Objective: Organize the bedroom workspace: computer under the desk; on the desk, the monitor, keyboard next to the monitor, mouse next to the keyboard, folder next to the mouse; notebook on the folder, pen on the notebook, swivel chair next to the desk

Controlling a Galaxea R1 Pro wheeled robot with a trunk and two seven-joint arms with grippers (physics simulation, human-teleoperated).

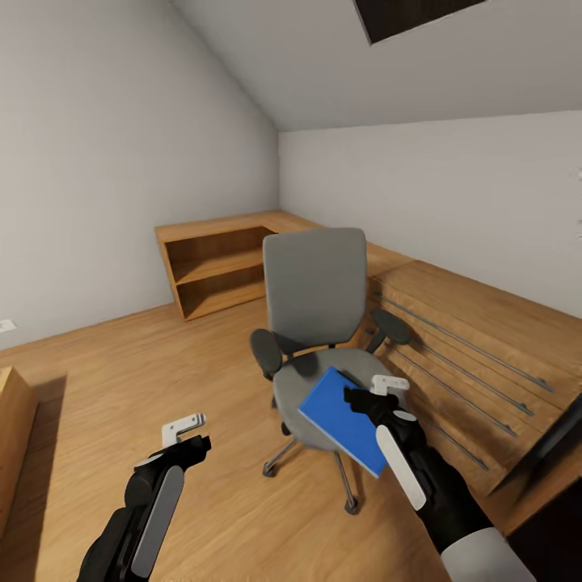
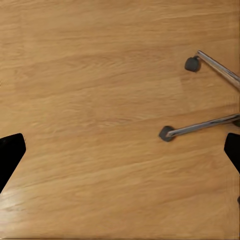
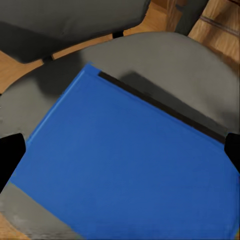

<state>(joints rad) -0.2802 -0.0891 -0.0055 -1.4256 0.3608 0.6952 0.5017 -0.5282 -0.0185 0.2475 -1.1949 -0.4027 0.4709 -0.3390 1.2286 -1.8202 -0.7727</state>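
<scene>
Here, blue folder [image 1: 346, 420] at the right gripper [image 1: 373, 398], above the swivel chair [image 1: 317, 323] seat.

Folder sits tilted over the grey seat, its near edge at the right gripper; whether the fingers clamp it, cannot tell. In the right wrist view the folder [image 3: 135, 165] spans between both fingertips, seat beneath. Left gripper [image 1: 187, 432] hangs spread, holding nothing, over the wooden floor [image 2: 100, 100], chair casters [image 2: 166, 133] just beyond. A low wooden shelf [image 1: 214, 271] stands behind the chair.

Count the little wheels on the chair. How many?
2 in the left wrist view: one caster at one chrome leg's end, another caster nearer the floor's middle. Others may be hidden.
</scene>
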